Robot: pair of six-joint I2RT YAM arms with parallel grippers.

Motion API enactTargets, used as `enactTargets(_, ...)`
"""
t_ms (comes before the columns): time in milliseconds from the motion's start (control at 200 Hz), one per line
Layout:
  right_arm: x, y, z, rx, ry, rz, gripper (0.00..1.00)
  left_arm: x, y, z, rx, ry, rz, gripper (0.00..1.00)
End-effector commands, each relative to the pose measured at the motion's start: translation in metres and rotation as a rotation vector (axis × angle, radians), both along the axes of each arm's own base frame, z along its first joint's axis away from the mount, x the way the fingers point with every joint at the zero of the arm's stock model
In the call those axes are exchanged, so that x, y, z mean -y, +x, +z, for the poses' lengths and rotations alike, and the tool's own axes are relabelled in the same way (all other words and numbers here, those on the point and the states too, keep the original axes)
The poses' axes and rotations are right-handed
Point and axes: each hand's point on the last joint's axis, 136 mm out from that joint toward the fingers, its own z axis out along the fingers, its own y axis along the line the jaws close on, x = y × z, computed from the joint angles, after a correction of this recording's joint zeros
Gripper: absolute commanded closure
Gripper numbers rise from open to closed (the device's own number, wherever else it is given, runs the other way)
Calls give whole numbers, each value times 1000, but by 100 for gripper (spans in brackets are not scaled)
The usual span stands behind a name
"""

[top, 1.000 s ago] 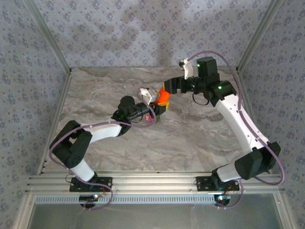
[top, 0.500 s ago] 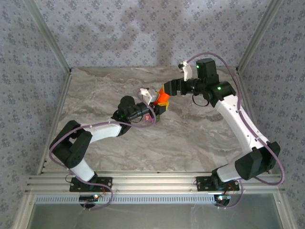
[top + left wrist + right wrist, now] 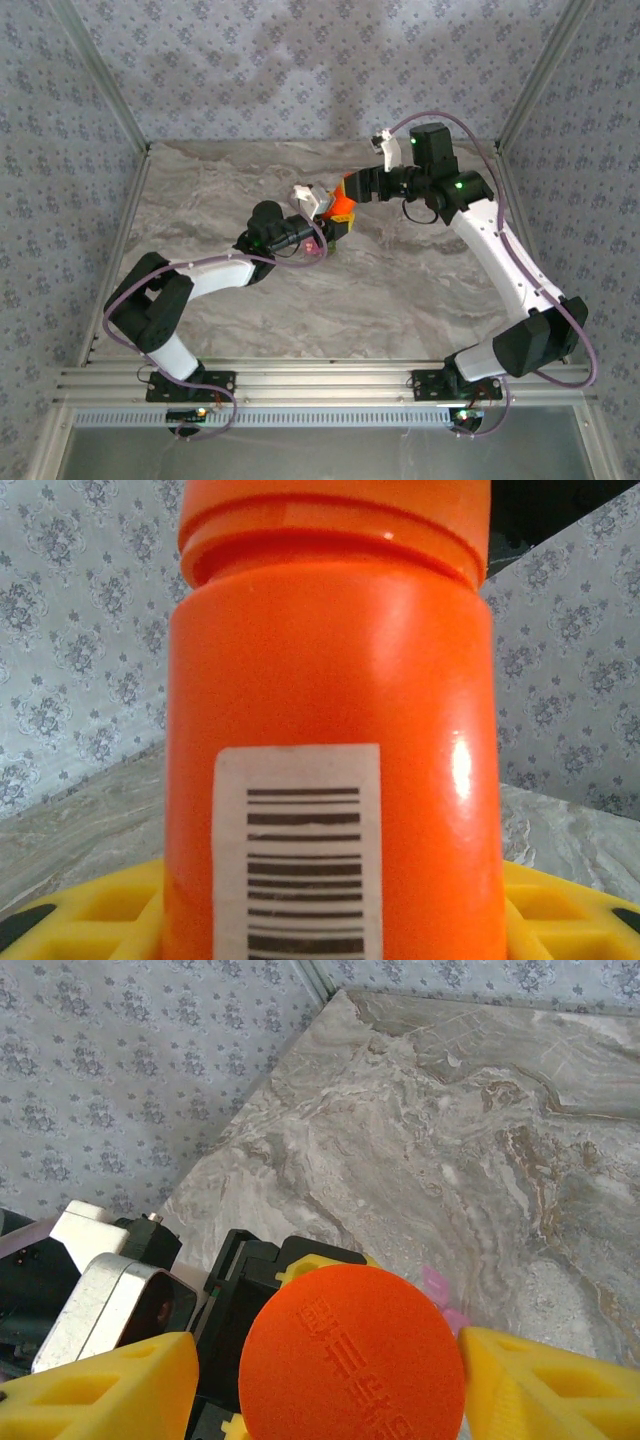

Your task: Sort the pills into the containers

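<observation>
The left gripper [image 3: 333,224], the nearer of the two, was clamped halfway closed on the one orange bottle [image 3: 330,680]. In its wrist view, a yellow finger [image 3: 90,920] showed at each lower corner, pressed against the bottle's sides. The bottle stood upright, with one white barcode label [image 3: 300,850] facing the camera.

Just beside that gripper, on its near side, a small pink piece of the containers [image 3: 316,247] lay on the marble table [image 3: 400,280]. Whether it touched the gripper could not be told, but a small green part could be made out. The right wrist view showed the same pink corner [image 3: 437,1288] peeking out beside the bottle's single round cap [image 3: 350,1355].

Farther back, the right gripper [image 3: 350,192] sat over the cap, jaws open and straddling it. Its two yellow fingers [image 3: 100,1390] stood one on each side. A dark gap separated the cap from the picture-left finger, while the other finger met the cap's edge. Beyond lay bare marble, then the patterned wall [image 3: 300,70].
</observation>
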Motion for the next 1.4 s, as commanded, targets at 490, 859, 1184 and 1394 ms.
enactTargets(490, -17, -3, -29, -133, -60, 4, 46, 6, -6, 35, 99, -21, -22, 100)
enactTargets(859, -32, -9, -32, -151, -57, -20, 42, 5, -5, 33, 104, -10, -6, 100)
enactTargets(1184, -20, -12, -10, -105, -13, -5, 18, 4, -3, 32, 99, -10, 6, 100)
enactTargets(1394, 2, -12, 15, -9, 43, -10, 15, 4, -4, 33, 95, -14, -1, 100)
